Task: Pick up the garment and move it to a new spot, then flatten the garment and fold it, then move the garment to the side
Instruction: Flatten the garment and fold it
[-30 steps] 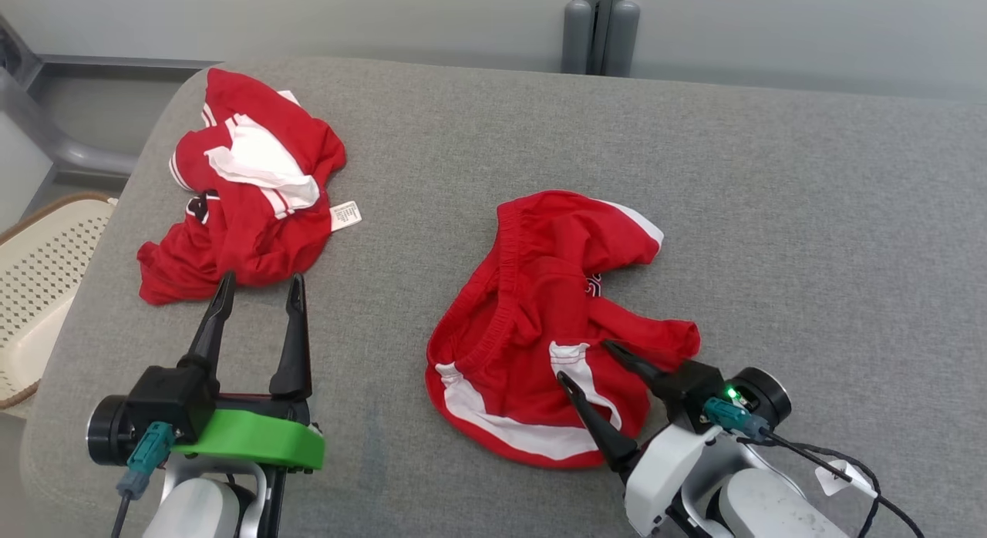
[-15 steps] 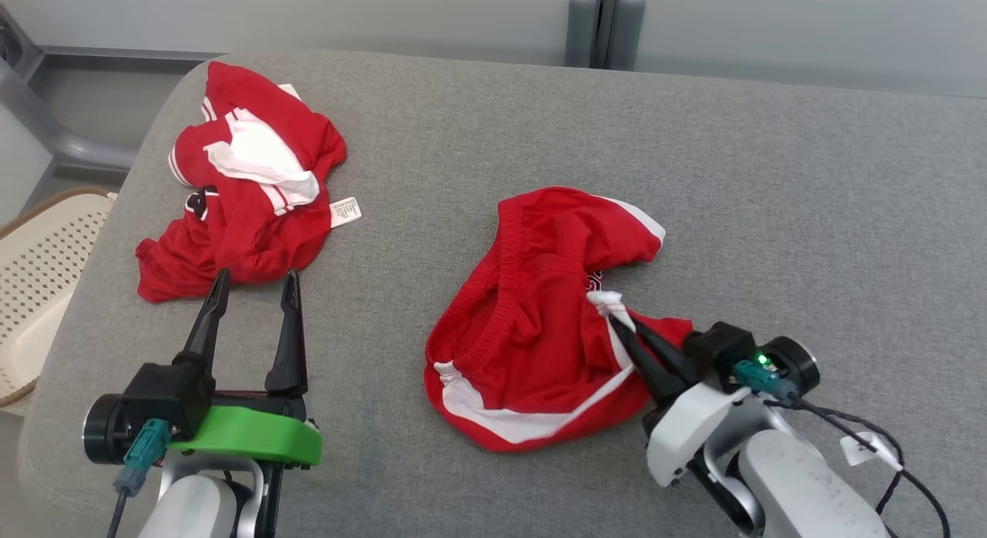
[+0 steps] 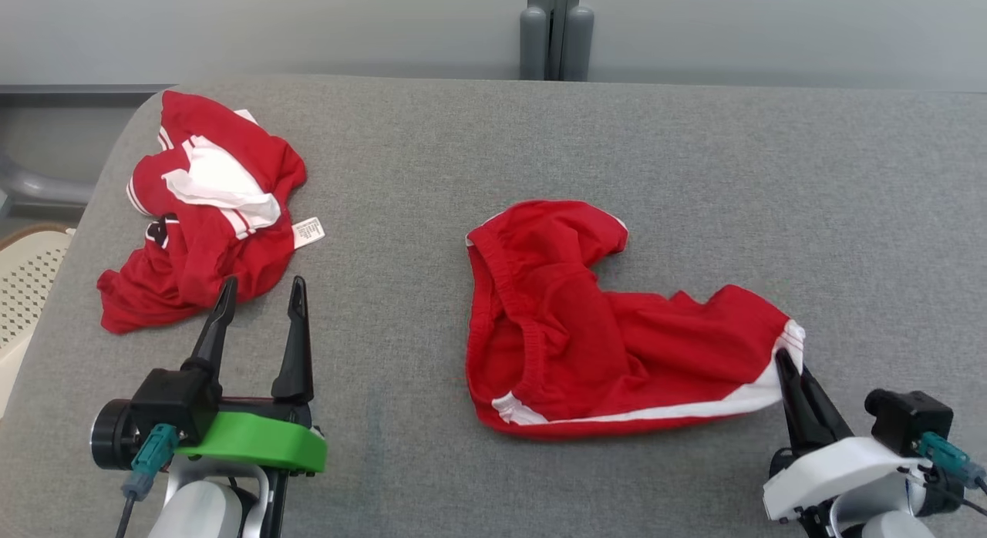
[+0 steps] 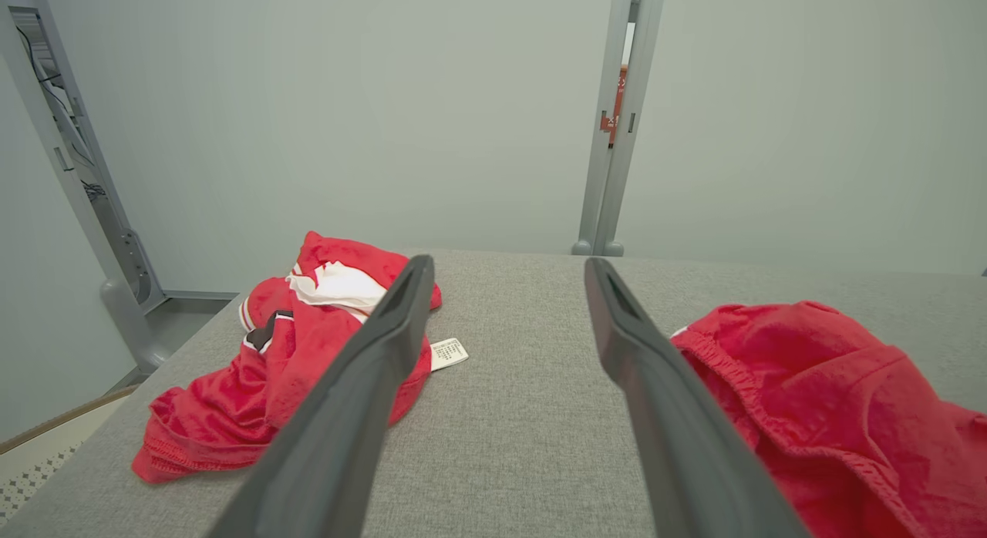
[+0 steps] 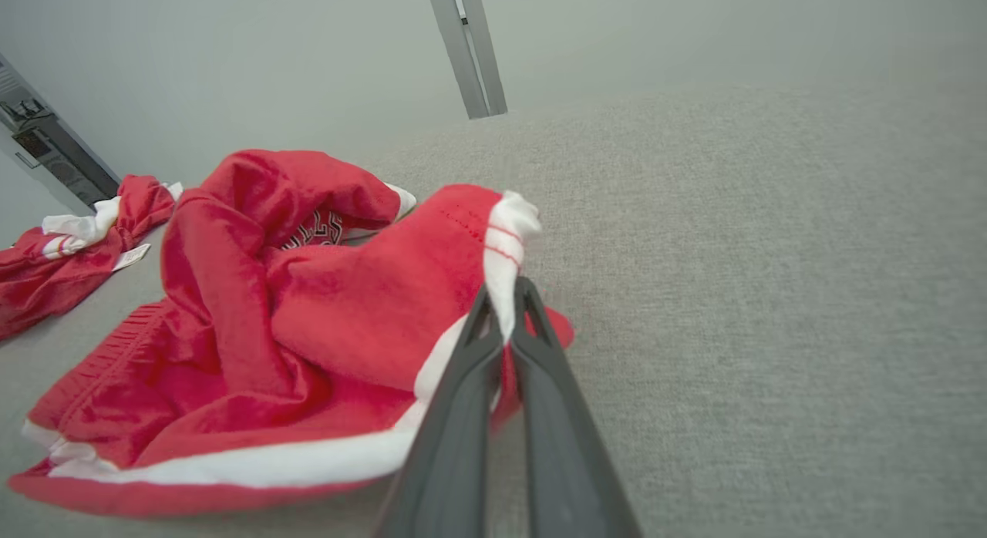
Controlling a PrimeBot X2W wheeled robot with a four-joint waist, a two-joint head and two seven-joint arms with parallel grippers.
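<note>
Far on the left we see a pale basket (image 3: 27, 284) with small holes. It sits low, past the edge of the grey pad (image 3: 493, 137). On the left part of the pad lies a red and white heap of cloth (image 3: 200, 214), all scrunched up. A small white tag (image 3: 308, 231) sticks out on its right side.

Just in front of that heap is our left claw (image 3: 263, 282). Its two dark fingers stand wide apart and point away from us. There is only bare pad between them, so it holds nothing. The tip of one finger is right by the heap, but we cannot tell if it touches.

At the back, near the middle, a grey post (image 3: 555, 29) stands up behind the pad.

Next come the red shorts (image 3: 586, 322). They lie on the pad, a bit to the right of the middle, well apart from the heap. The stretchy waist part (image 3: 493, 291) is on the left side and is bunched up. One leg is stretched out to the right, with a white stripe (image 3: 694, 411) along its near edge.

At the far right end of that leg is our right claw (image 3: 790, 364). Its fingers are pressed tight together, and they pinch the white hem (image 5: 505, 237) of the shorts. In the right wrist view the corner of the leg sticks up just past the tips. The pad to the right of the claw is bare and grey.
</note>
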